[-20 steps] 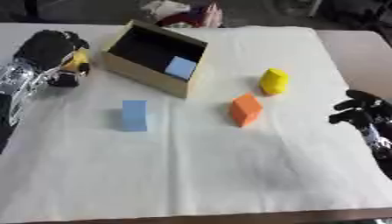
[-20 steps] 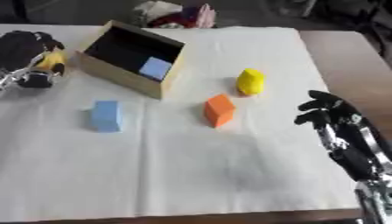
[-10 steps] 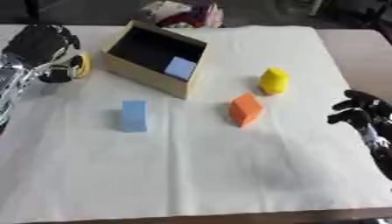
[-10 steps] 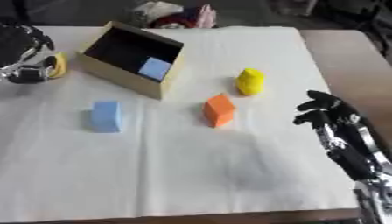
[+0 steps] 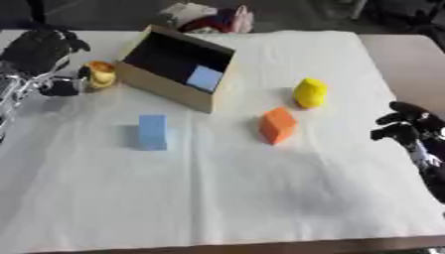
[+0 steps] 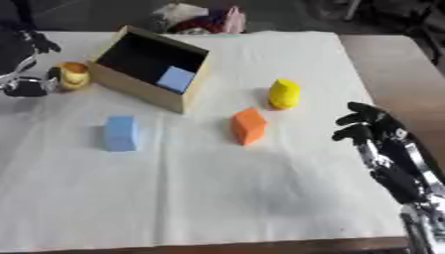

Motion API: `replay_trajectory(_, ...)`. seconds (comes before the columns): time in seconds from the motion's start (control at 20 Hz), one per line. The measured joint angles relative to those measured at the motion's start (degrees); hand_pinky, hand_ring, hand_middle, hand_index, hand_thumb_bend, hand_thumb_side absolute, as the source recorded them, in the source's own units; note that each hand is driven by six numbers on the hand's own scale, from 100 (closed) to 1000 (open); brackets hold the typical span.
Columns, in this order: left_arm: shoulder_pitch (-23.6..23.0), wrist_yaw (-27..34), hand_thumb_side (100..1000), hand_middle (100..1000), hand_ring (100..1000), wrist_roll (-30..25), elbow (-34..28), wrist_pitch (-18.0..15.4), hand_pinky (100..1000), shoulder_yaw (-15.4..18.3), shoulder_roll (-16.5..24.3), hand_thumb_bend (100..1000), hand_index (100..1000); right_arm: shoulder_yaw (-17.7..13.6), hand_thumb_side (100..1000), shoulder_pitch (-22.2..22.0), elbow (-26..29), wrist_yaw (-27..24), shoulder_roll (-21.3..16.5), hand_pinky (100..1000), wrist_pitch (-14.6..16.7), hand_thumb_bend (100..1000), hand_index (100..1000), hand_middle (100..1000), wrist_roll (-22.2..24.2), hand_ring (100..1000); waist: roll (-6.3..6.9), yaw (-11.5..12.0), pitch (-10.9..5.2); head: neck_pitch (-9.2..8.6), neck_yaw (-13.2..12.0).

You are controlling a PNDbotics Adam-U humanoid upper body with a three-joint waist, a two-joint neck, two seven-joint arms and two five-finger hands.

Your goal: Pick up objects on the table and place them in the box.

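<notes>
A tan box point(image 5: 149, 78) stands upright at the back left, its dark opening facing up, with a light blue block point(image 5: 206, 78) inside. Just left of it my left hand point(image 5: 39, 48) is open beside a small yellow-orange object point(image 5: 100, 74). On the white cloth sit a blue block point(image 5: 152, 131), an orange block point(image 5: 277, 125) and a yellow object point(image 5: 309, 93). My right hand point(image 6: 374, 130) rests at the right edge, fingers relaxed and holding nothing, well right of the orange block.
The white cloth point(image 5: 226, 198) covers most of the table. Bare wooden tabletop point(image 5: 404, 54) shows at the right. A heap of red and white things point(image 5: 208, 15) lies beyond the box at the far edge.
My left hand has risen slightly and opened a little more, and the yellow-orange object is now a little further right, closer to the box's side. The blocks and my right hand have not moved.
</notes>
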State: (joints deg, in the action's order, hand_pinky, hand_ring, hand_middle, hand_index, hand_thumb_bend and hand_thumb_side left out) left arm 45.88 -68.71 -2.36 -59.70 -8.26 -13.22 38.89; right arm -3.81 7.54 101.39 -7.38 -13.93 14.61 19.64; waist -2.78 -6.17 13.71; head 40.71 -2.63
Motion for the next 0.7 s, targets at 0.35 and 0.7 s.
replay_trajectory(0.35, -0.1, 0.8, 528, 811, 783, -7.4, 0.3, -2.1, 817, 0.0, 0.5, 416, 944, 0.0, 470, 0.0, 0.0, 0.0, 0.0, 734, 0.0, 100, 860, 655, 0.0, 602, -0.02, 0.2, -0.04, 0.0, 0.0)
replay_trajectory(0.7, -0.4, 1.2, 492, 818, 788, -12.5, -0.5, -3.7, 823, 0.0, 0.4, 571, 951, 0.0, 470, 0.0, 0.0, 0.0, 0.0, 734, 0.0, 100, 860, 656, 0.1, 602, -0.18, 0.2, -0.04, 0.0, -0.1)
